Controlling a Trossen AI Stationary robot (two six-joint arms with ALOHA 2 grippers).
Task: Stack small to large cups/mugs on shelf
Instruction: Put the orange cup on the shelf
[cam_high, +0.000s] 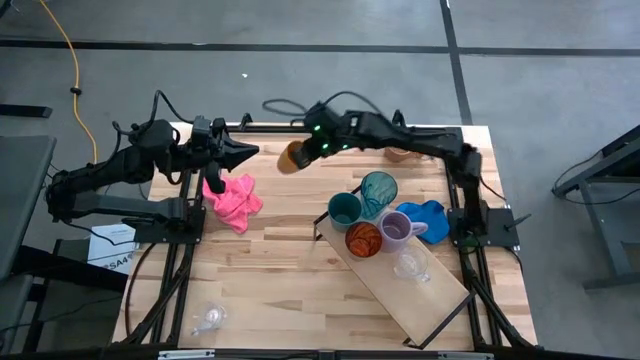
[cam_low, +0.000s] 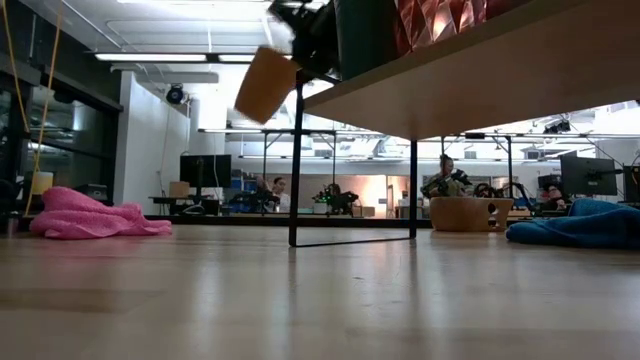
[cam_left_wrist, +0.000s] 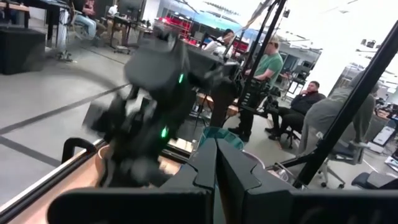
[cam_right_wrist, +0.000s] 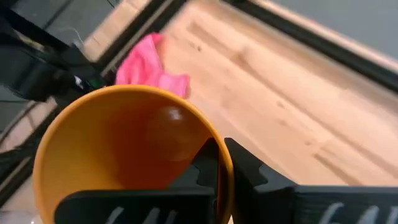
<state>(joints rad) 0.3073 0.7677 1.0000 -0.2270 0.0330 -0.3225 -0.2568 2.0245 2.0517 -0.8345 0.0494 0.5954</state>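
Note:
My right gripper (cam_high: 306, 152) reaches over the table's far side and is shut on a yellow cup (cam_high: 292, 157), which hangs tilted in the air in the low view (cam_low: 265, 85). The shelf (cam_high: 425, 292) lies slantwise at the right. On it stand a teal tumbler (cam_high: 378, 190), a green cup (cam_high: 344, 210), an orange cup (cam_high: 363, 239), a purple mug (cam_high: 397, 227) and a clear glass (cam_high: 410, 265). A tan mug (cam_low: 465, 213) stands on the table by the far edge. My left gripper (cam_high: 243, 152) is shut and hovers above the pink cloth (cam_high: 232, 200). My right gripper holds the yellow cup by its rim (cam_right_wrist: 225, 186). One finger (cam_right_wrist: 208, 163) is inside the cup and the other (cam_right_wrist: 244, 169) is outside its wall. The cup is lifted clear of the table and tilted, with its mouth toward the wrist camera.
A blue cloth (cam_high: 425, 215) lies beside the shelf's far right end. Another clear glass (cam_high: 208, 318) lies near the table's near left corner. Bare wood stretches between the pink cloth and the shelf. People sit in the room beyond the table.

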